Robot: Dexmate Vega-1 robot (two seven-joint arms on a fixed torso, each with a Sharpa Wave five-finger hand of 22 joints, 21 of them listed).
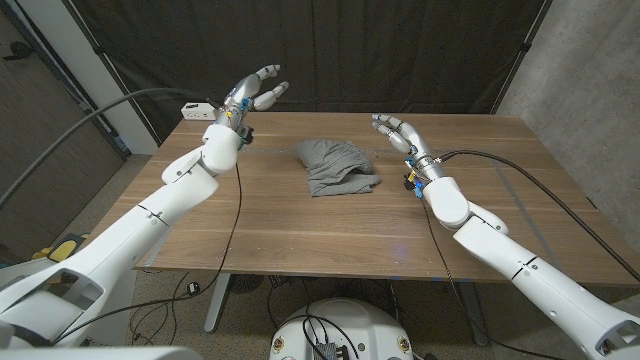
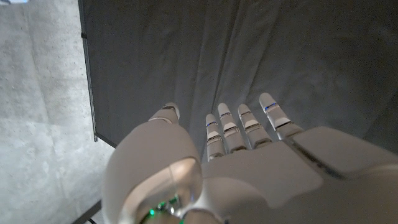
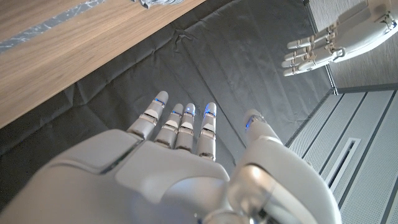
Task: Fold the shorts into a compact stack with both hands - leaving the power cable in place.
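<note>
At about ten o'clock from the table's centre, the left hand (image 1: 255, 93) is raised above the far-left corner of the wooden table (image 1: 300, 230), its fingers (image 1: 270, 72) spread and extended toward the dark curtain (image 1: 330, 50), holding nothing. In the left wrist view the same left hand (image 2: 249, 162) shows from behind, fingers (image 2: 272, 112) straight and slightly apart against the curtain (image 2: 249, 50), with a grey concrete wall (image 2: 37, 93) beside it. Just beneath the raised hand in the head view, a white power strip (image 1: 197, 110) sits at the table's far-left corner, with a grey cable (image 1: 100, 115) running from the left wrist toward nine o'clock.

Near the table's middle, a little toward twelve o'clock, lie the grey shorts (image 1: 337, 166), bunched into a loose, rumpled heap, touched by neither hand.

At about two o'clock from the centre, the right hand (image 1: 397, 132) hovers over the table, just beside the shorts but apart from them, its fingers (image 1: 385, 122) open, gently curved, and empty. A black cable (image 1: 520, 175) trails from its wrist across the table toward four o'clock. In the right wrist view the right hand (image 3: 186, 155) has its fingers (image 3: 186, 121) straight and close to one another, thumb apart; the left hand (image 3: 336, 40) shows beyond it with fingers extended, and a corner of the shorts (image 3: 155, 3) rests on the table (image 3: 62, 50).
</note>
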